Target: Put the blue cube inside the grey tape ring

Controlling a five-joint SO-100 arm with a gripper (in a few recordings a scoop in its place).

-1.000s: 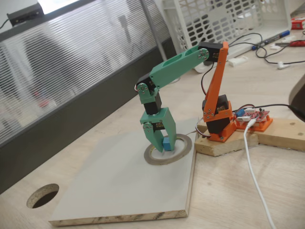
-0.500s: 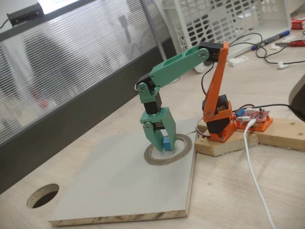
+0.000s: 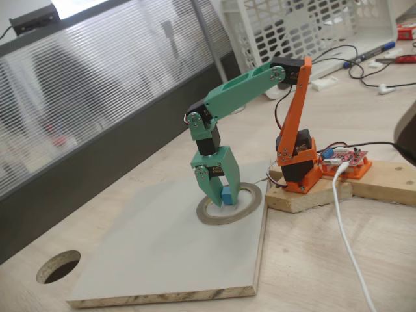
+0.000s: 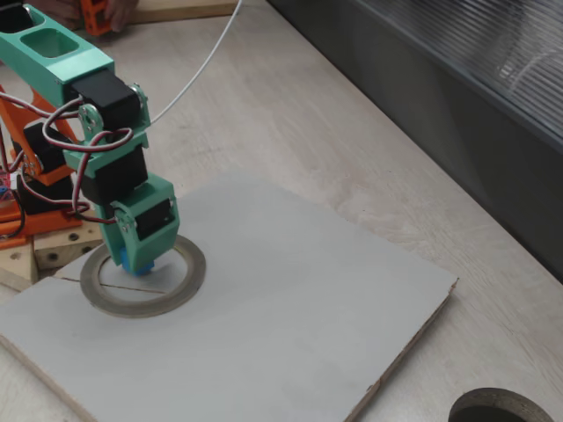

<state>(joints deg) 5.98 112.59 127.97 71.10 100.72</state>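
My green gripper [image 3: 223, 200] points straight down, shut on the blue cube [image 3: 227, 195], which shows between the jaws' lower ends. The cube hangs over the opening of the grey tape ring [image 3: 214, 218], low above the board; whether it touches the board I cannot tell. The ring lies flat on the white board near the arm's base. In the other fixed view the gripper [image 4: 134, 264] stands over the ring [image 4: 180, 286], with the blue cube [image 4: 136, 261] peeking out under its tip, inside the ring's outline.
The white board [image 3: 162, 260] lies on the wooden desk. A dark round hole [image 3: 58, 266] is cut in the desk at the board's near left corner. The orange arm base sits on a wooden block [image 3: 305, 198]; a white cable [image 3: 348, 240] trails across the desk.
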